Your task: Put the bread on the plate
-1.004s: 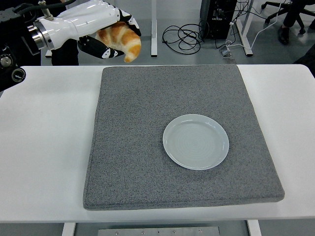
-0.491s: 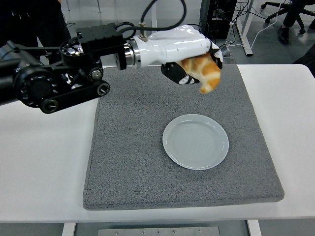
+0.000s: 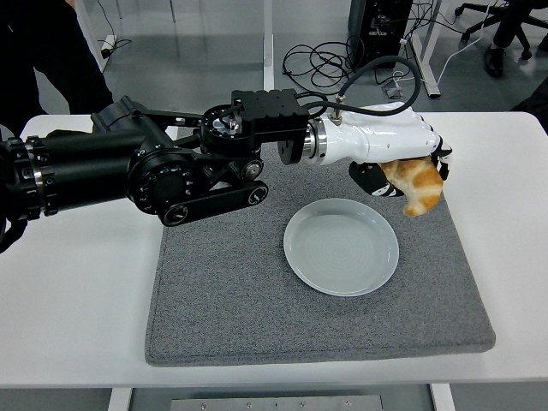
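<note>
My left arm reaches from the left across the grey mat. Its white hand (image 3: 411,171) is shut on a golden croissant (image 3: 415,186). The hand holds the croissant in the air just past the far right rim of the pale round plate (image 3: 341,247). The plate lies empty on the mat (image 3: 223,291), right of its middle. The fingers hide the croissant's upper part. My right arm is not in view.
The white table (image 3: 77,300) extends around the mat on both sides. A person in dark clothes (image 3: 51,51) stands at the top left behind the table. Cables and desk legs lie on the floor beyond the far edge.
My left hand has swung right and down with the croissant, from the far left corner over the mat's far edge to just beyond the plate's right rim.
</note>
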Controlling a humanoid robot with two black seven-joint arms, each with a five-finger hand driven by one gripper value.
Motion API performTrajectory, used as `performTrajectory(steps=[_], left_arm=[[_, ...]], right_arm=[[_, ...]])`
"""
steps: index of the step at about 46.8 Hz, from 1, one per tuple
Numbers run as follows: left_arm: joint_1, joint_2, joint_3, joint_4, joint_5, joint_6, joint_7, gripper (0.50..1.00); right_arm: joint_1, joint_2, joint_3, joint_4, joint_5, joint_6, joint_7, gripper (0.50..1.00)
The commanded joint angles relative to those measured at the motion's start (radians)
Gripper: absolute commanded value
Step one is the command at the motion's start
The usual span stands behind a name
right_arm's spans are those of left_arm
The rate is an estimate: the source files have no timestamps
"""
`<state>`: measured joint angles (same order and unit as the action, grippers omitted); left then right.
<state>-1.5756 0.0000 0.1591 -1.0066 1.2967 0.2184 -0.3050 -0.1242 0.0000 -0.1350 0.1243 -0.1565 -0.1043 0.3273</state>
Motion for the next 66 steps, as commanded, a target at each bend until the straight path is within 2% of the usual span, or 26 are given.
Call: performTrajectory(steps=[1,13,30,38,51,58,66], left_arm=[[0.008,0.000,0.000,0.000,0.000,0.001,0.000,0.500],[0.040,0.000,0.002,0.013,0.003,0.006,0.000,0.500],[0.144,0.000,0.016,0.057,0.013,0.010,-0.002,0.500],[0.183,0.000,0.060,0.079,0.013,0.050,-0.006,0.500],[0.253,0.000,0.106,0.120,0.013,0.061,-0.008,0.500],[0.292,0.000,0.114,0.157,0.015,0.088,-0.008,0.500],[0.301,0.000,0.142,0.174,0.013,0.101,-0.010,0.500]], right_arm=[[0.000,0.000,0.000,0.000,0.000,0.000,0.001,1.000],[0.000,0.000,0.000,0.000,0.000,0.000,-0.001,1.000],[0.000,0.000,0.000,0.000,0.000,0.000,-0.001,1.000],[0.000,0.000,0.000,0.000,0.000,0.000,0.001,1.000],[0.000,0.000,0.000,0.000,0.000,0.000,-0.001,1.000],[0.000,0.000,0.000,0.000,0.000,0.000,0.001,1.000],[0.000,0.000,0.000,0.000,0.000,0.000,0.001,1.000]])
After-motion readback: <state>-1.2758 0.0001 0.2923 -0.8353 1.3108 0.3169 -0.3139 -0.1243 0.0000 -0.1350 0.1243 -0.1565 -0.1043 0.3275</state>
